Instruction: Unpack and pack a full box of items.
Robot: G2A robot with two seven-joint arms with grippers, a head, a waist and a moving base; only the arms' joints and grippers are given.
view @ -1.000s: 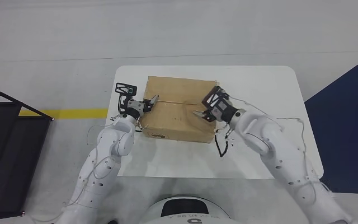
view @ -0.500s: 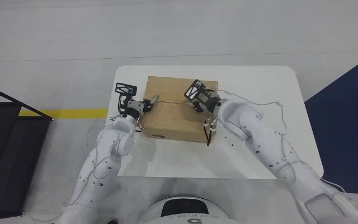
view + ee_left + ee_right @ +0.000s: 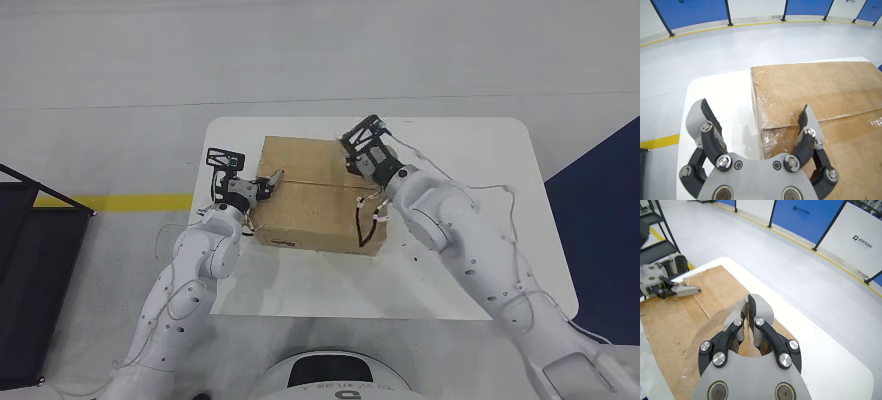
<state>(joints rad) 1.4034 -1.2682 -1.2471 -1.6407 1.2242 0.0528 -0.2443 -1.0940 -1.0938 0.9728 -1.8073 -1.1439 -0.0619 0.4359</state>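
**A robot test hall, not a home or shop**

The floor (image 3: 734, 56) is wide, pale grey and glossy, marked with yellow lines (image 3: 753, 24) of the kind that bound work zones. Blue perforated panels (image 3: 696, 11) on black posts (image 3: 772, 213) fence the area, with a white perforated panel (image 3: 853, 228) among them. A black metal rack (image 3: 659, 247) stands to one side. One plain white table (image 3: 470, 260) stands alone on the open floor, well apart from the panels.

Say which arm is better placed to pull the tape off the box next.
Right. The right gripper is shut on what looks like a clear tape strip lifted off the box. The left gripper hangs open at the box's end, holding nothing.
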